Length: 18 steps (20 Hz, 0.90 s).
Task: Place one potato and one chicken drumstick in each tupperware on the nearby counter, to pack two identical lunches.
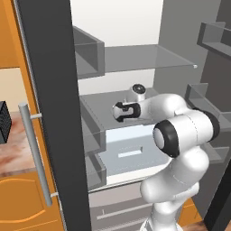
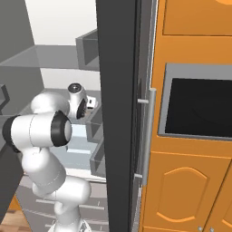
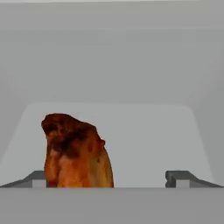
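Observation:
A reddish-brown chicken drumstick lies on a grey fridge shelf, fat end away from the hand. My gripper is open around it. The drumstick sits close to the left fingertip and well apart from the right one. In the base views the arm reaches into the open fridge at middle-shelf height, with the hand over that shelf. A strip of the pinkish-brown counter shows at the far left. The potato and the tupperware are out of view.
The dark fridge door with its long grey handle stands open at my left. Grey door bins and a glass shelf hang above the hand, a white drawer below. A black toaster stands on the counter.

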Available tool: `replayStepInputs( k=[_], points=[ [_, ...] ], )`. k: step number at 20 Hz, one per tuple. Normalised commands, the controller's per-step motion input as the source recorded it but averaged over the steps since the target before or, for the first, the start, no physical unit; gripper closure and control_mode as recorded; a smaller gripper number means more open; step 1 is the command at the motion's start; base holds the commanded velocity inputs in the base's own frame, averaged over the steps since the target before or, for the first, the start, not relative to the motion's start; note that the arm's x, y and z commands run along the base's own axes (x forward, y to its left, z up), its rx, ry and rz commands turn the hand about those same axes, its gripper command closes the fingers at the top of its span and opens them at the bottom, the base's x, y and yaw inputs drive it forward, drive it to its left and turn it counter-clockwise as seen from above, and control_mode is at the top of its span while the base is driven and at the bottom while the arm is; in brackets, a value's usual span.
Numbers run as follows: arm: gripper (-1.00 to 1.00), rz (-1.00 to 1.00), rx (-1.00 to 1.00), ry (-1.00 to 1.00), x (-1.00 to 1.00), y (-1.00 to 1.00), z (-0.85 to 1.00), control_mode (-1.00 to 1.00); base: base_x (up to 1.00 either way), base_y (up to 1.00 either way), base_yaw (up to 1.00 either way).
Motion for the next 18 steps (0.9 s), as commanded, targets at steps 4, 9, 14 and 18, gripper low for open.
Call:
replayStepInputs(
  k=[4, 9, 14, 18],
  points=[
    [-1.00, 0.02, -0.01, 0.00, 0.46, 0.01, -0.24, -1.00, 0.00, 0.00, 0.00],
    [-1.00, 0.04, -0.13, -0.02, -0.12, 0.35, -0.83, -1.00, 0.00, 0.00, 0.00],
    [-1.00, 0.00, -0.15, -0.07, -0.47, 0.43, -0.85, -1.00, 0.00, 0.00, 0.00],
    [-1.00, 0.00, -0.07, 0.00, -0.62, 0.14, -0.63, -1.00, 0.00, 0.00, 0.00]
  ],
)
